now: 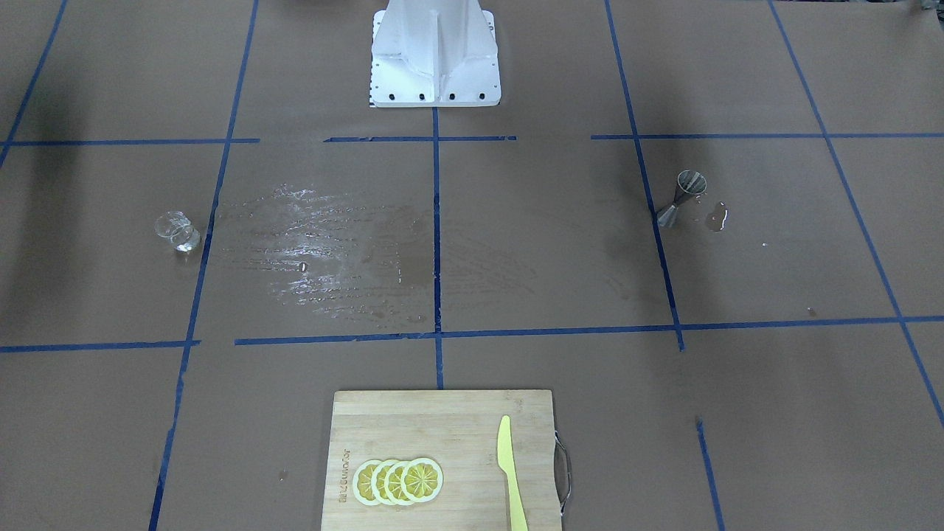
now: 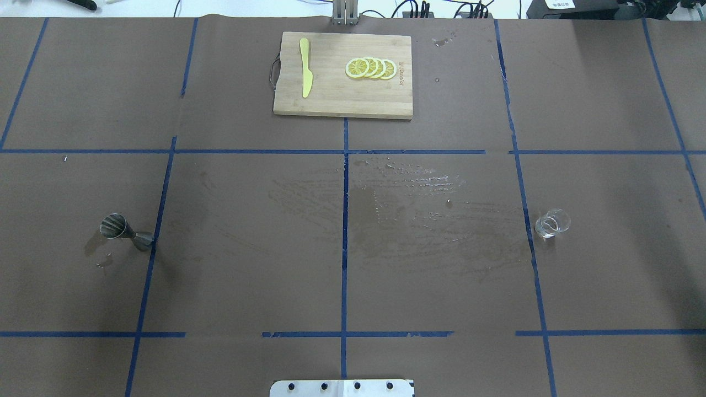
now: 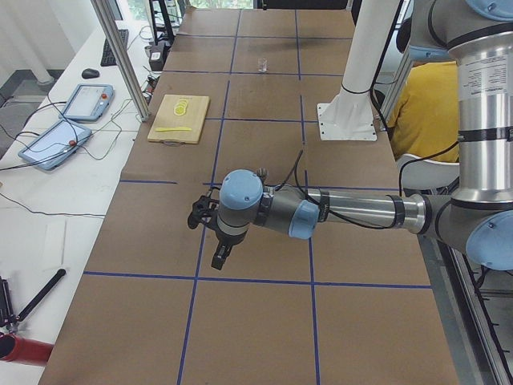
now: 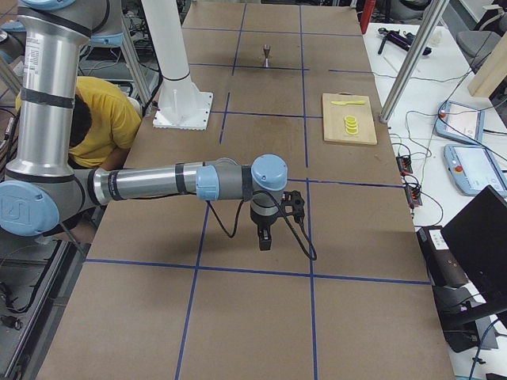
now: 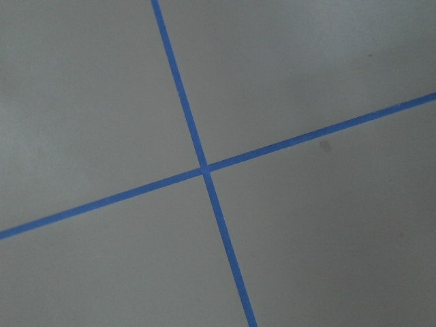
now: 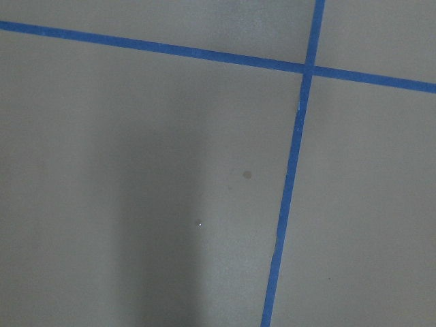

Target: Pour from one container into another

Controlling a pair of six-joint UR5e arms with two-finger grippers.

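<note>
The clear glass cup (image 1: 177,230) (image 2: 551,223) stands on the brown table on the robot's right side; it also shows far off as a small cup (image 3: 261,66). On the robot's left side the steel jigger (image 1: 682,198) (image 2: 118,231) (image 4: 268,54) stands upright. Neither arm appears in the overhead or front views. The left gripper (image 3: 220,257) and the right gripper (image 4: 265,237) hang high over the table and show only in the side views, so I cannot tell whether they are open or shut. Both wrist views show only bare table and blue tape.
A small puddle (image 1: 715,217) lies beside the jigger, and a wide wet smear (image 1: 324,251) covers the table's middle. A wooden cutting board (image 1: 457,413) with lemon slices (image 1: 398,481) and a yellow knife (image 1: 510,472) sits at the far edge. The white robot base (image 1: 435,55) stands at the near edge.
</note>
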